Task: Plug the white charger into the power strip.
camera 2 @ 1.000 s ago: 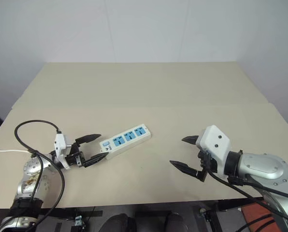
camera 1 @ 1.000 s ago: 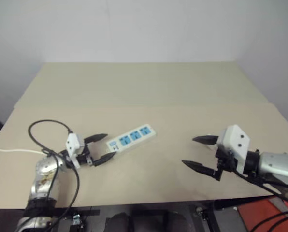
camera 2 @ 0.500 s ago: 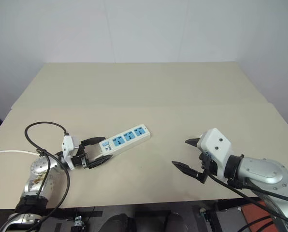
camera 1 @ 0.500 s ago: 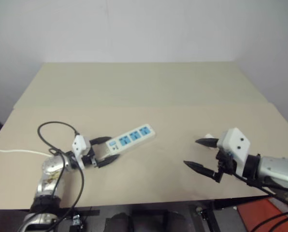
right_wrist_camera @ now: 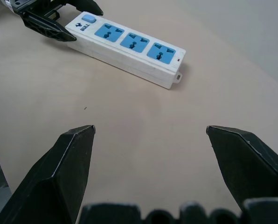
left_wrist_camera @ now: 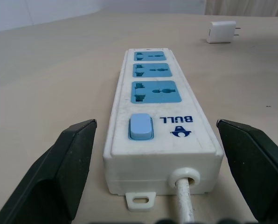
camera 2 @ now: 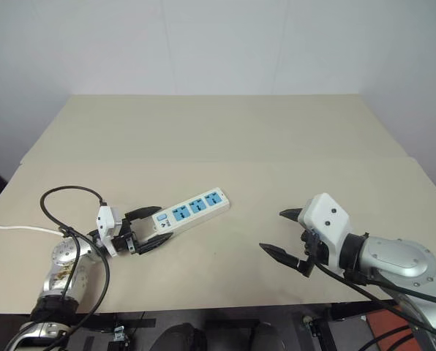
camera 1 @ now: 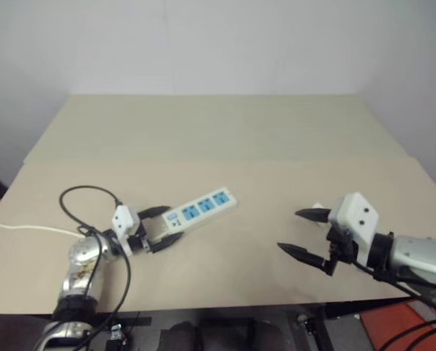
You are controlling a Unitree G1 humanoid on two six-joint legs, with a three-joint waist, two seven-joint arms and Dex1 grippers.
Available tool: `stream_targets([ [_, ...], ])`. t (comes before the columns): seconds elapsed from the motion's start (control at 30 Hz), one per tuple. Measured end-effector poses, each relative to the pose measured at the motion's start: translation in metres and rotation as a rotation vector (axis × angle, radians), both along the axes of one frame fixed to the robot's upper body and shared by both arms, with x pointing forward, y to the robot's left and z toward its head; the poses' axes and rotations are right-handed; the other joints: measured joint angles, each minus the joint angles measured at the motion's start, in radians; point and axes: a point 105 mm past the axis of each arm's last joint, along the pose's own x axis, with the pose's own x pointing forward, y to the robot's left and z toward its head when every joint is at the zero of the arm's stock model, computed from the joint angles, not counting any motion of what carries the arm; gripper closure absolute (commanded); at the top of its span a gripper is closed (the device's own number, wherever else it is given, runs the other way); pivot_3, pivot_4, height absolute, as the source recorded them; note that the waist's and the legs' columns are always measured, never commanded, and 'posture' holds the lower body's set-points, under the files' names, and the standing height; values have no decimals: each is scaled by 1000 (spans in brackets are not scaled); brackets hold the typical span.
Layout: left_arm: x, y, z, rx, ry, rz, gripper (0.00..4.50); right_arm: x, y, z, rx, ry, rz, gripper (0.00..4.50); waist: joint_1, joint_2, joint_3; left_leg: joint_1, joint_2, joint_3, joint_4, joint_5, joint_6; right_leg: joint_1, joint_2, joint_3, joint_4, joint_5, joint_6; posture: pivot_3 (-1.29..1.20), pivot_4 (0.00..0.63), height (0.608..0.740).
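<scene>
The left claw stands spread astride the switch end of the power strip on the table, seemingly about to steady it, while the right claw, spread and empty, must next fetch the white charger beside it.

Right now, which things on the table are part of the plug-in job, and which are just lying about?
Job:
- power strip, switch end between the open left gripper fingers
- white charger, lying on the table beyond the strip's far end
- right gripper, open, holding nothing

Lying about:
- nothing else on the table
</scene>
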Motion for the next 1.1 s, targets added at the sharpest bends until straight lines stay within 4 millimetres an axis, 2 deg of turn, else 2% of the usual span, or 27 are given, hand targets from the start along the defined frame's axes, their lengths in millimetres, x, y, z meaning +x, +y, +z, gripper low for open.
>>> stream_targets([
  [0.17,3,-1,0,-7,5,-1,12,0,0,0,-1,-1,-2,0,3,0,0,0,0,0,1,0,0,0,0,0,0,0,0,0,150,740],
  [0.2,4,-2,1,-8,9,-4,318,0,0,0,-1,-1,-2,0,4,0,0,0,0,0,1,0,0,0,0,0,0,0,0,0,150,740],
  [0.27,4,-3,1,-8,15,-9,628,0,-1,0,-4,-2,-6,0,4,0,0,0,0,0,1,0,1,0,0,0,0,0,0,0,150,740],
  [0.33,4,-4,1,-9,27,-21,1248,1,-1,0,-5,-3,-9,0,4,0,0,0,0,0,1,0,1,0,0,0,0,0,0,0,150,740],
  [0.37,5,-5,1,-9,28,-24,1291,1,-1,-1,-6,-4,-12,0,4,0,0,0,0,0,1,0,1,0,0,0,0,0,0,0,150,740],
  [0.77,4,-6,1,5,32,-40,1291,2,-1,-3,-6,3,-20,0,4,0,0,0,0,0,1,0,1,0,0,0,0,0,0,0,150,740],
  [0.93,0,-4,3,35,66,-102,1291,2,-2,-4,-5,5,-23,0,-2,0,0,-1,0,0,1,0,1,0,0,0,0,0,0,0,150,740],
  [1.1,-2,-11,5,54,83,-178,1291,6,-9,-5,-48,32,-44,0,-1,0,0,-2,0,0,2,-1,1,0,0,0,0,0,0,0,150,740],
])
